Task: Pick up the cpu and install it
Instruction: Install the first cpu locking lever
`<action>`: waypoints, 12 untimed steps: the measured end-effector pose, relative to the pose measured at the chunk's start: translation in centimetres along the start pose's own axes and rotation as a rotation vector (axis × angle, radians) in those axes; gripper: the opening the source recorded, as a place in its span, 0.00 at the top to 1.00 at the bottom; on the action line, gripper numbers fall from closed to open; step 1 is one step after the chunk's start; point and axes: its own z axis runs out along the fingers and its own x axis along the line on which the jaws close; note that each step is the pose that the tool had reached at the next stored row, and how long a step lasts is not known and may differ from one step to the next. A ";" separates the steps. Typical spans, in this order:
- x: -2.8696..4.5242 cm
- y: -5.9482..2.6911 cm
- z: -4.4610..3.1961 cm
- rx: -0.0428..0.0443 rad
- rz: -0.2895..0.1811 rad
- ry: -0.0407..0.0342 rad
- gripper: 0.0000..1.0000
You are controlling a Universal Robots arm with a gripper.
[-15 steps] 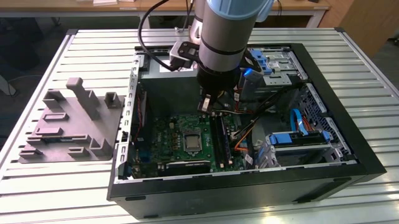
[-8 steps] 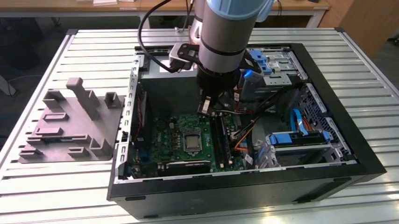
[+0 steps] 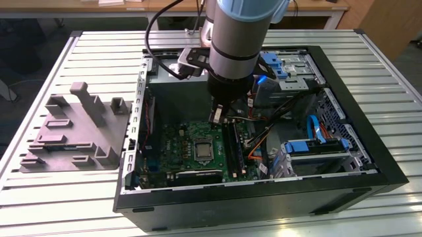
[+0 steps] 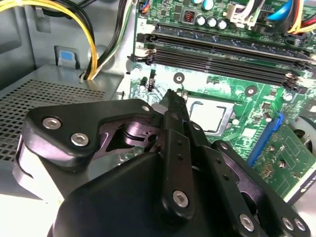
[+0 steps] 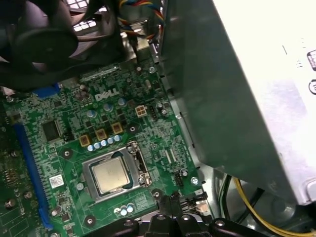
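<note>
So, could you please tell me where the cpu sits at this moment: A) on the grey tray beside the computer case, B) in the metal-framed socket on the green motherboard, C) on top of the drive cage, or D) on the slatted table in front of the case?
B: in the first wrist view the cpu lies flat inside the socket on the motherboard, its silvery top exposed.

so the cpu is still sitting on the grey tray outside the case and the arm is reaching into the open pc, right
Not quite. The cpu is not on the grey tray; the first wrist view shows it lying in the motherboard socket. The rest holds: in the exterior view the arm reaches into the open case.
</note>
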 end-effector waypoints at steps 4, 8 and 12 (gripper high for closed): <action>0.07 -0.03 0.00 -0.0001 -0.001 0.0000 0.89; 0.10 -0.04 -0.01 -0.0001 -0.001 0.0000 0.89; 0.36 -0.14 -0.03 -0.0001 -0.002 0.0000 0.89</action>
